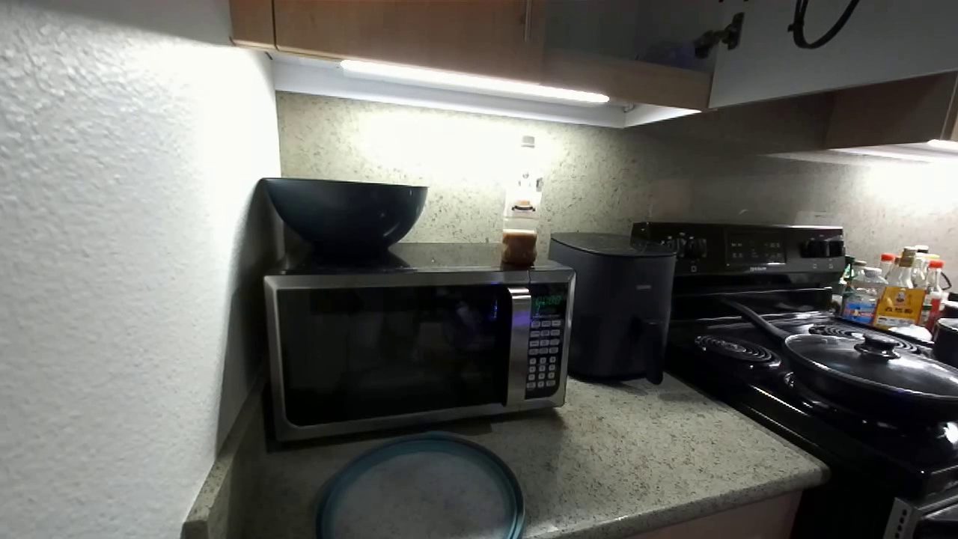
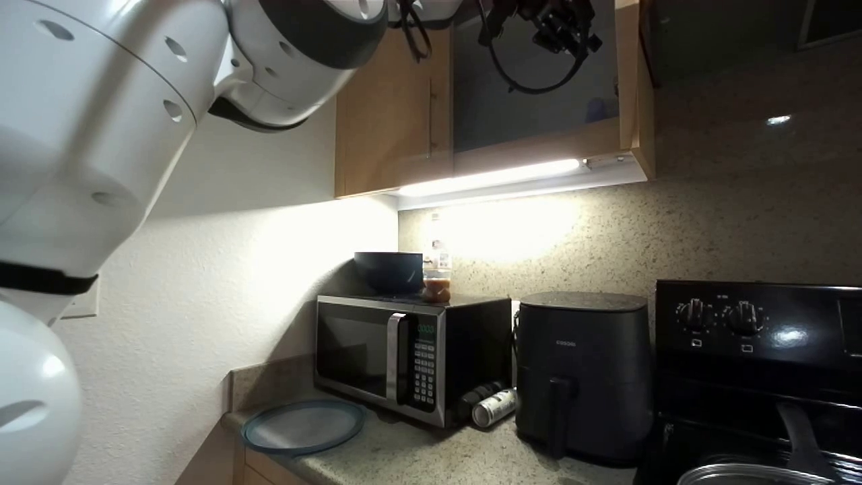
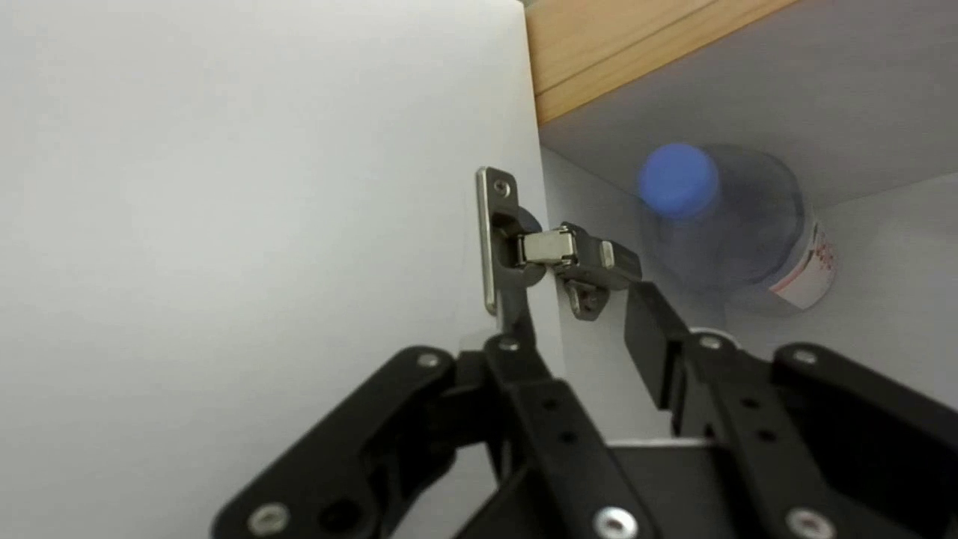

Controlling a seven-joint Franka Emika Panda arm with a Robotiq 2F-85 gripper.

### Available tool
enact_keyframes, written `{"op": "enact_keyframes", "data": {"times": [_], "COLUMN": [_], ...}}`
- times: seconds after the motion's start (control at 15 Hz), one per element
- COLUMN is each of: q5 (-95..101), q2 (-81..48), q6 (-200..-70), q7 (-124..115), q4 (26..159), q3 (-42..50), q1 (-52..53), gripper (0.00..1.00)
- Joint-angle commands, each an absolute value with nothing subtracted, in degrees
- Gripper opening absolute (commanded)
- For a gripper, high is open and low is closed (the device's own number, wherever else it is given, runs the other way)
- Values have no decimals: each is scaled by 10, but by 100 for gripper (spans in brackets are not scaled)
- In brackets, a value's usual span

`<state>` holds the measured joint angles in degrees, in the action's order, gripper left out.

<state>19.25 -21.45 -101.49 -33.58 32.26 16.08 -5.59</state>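
Note:
My gripper point(image 3: 580, 322) is open in the wrist view, with nothing between its fingers. Its fingertips are nearest to a metal hinge point(image 3: 550, 247); I cannot tell whether they touch it. The hinge joins the white inner face of an open cabinet door point(image 3: 262, 224) to the cabinet's side wall. A clear bottle point(image 3: 748, 217) with a blue cap point(image 3: 679, 181) is inside the cabinet, beyond the right finger. A white-rimmed thing is mostly hidden behind that finger. In an exterior view, black gripper parts point(image 2: 545, 27) and a hanging cable show before the open cabinet; the fingertips are not distinct there.
Below the cabinet point(image 1: 404, 30) stand a microwave point(image 1: 397, 352) bearing a dark bowl point(image 1: 348, 217) and a bottle of brown liquid point(image 1: 519, 243), and an air fryer point(image 1: 610, 307). A blue-rimmed round lid or tray point(image 1: 516, 494) lies in front. A stove point(image 1: 696, 397) holds a lidded pan point(image 1: 853, 367).

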Motion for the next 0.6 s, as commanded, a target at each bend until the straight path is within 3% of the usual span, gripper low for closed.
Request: {"op": "enact_keyframes", "data": {"times": [0.0, 0.13, 0.2, 0.27, 0.47, 0.53], "q5": [193, 193, 193, 184, 145, 132], "q2": [-217, -221, -222, -224, -234, -238], "q6": [-1015, -1016, -1016, -1014, -1003, -1000], "q7": [-336, -336, -336, -335, -330, -328], "q4": [322, 321, 320, 322, 327, 328], "q3": [161, 161, 161, 157, 143, 140], "q1": [-54, -52, -52, -55, -68, -72], "gripper": [45, 57, 83, 83, 99, 99]}}
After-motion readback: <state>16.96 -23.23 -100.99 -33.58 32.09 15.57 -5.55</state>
